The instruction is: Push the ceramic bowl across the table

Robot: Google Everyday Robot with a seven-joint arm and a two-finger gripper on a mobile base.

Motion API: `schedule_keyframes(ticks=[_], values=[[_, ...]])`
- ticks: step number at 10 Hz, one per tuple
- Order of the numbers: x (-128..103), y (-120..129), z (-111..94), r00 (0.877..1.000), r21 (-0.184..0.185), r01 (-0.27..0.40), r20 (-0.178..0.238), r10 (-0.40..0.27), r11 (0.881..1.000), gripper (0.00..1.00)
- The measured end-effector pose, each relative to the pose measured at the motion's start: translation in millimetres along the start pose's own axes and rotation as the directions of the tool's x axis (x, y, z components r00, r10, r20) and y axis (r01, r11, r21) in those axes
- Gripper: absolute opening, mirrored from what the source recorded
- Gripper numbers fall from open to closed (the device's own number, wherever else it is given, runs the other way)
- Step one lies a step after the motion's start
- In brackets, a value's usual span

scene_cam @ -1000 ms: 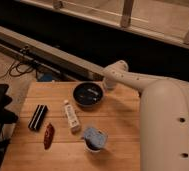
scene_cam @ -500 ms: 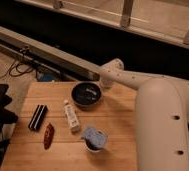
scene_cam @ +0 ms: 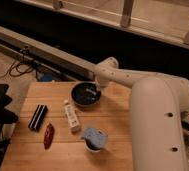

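Note:
The ceramic bowl (scene_cam: 86,94) is round, dark blue-black and glossy, with pale glints inside. It sits near the far edge of the light wooden table (scene_cam: 48,155), about mid-width. My white arm reaches in from the right, and the gripper (scene_cam: 97,86) is at the bowl's far right rim, close against it. The gripper's end is hidden behind the wrist.
A white tube (scene_cam: 72,115) lies just in front of the bowl. A small cup with blue cloth (scene_cam: 94,138) stands nearer the front. A black rectangular item (scene_cam: 38,117) and a red-brown item (scene_cam: 48,135) lie to the left. A dark rail runs behind the table.
The arm has swung left, and the bowl has slid a little left along the table's far side. The other objects have not moved.

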Motion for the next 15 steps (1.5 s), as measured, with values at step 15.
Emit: schedule_keyframes(ticks=[15], values=[[58, 13, 30, 0.991, -0.114, -0.131, -0.001, 0.132, 0.985, 0.15]])
